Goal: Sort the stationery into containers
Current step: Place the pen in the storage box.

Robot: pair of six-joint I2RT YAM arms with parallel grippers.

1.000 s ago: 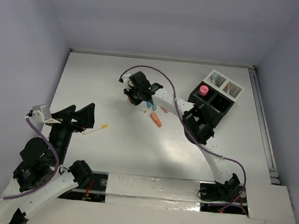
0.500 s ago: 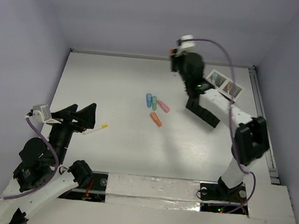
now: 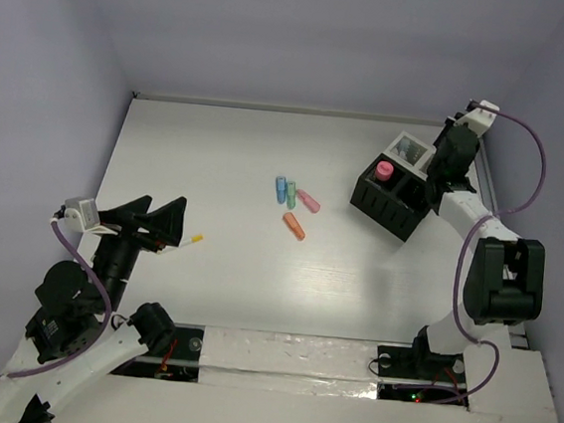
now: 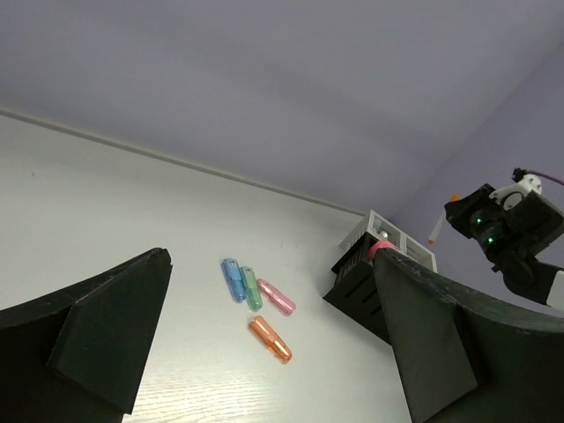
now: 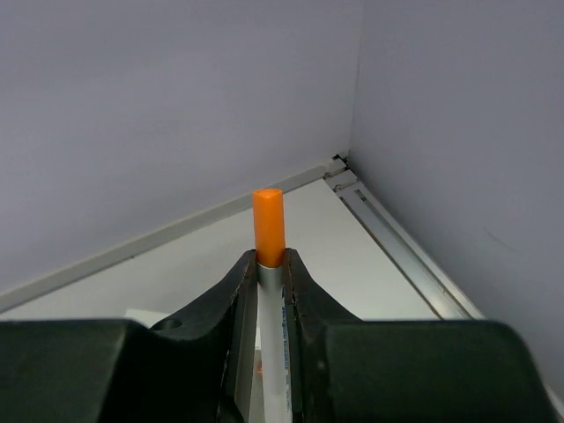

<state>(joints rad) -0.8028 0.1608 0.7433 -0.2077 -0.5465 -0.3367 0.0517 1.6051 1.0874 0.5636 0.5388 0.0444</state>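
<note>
The right arm (image 3: pixel 495 277) rises folded at the desk's (image 3: pixel 218 145) right side, forearm reaching over the far edge of the black box (image 3: pixel 387 210), above the white tray (image 3: pixel 409 148); the right hand (image 5: pixel 269 264) pinches a white pen (image 5: pixel 268 220) with an orange cap; the left hand (image 3: pixel 159 210) hovers well left of the box, spread wide and holding nothing; four loose markers (image 3: pixel 291 194) lie left of the box.
</note>
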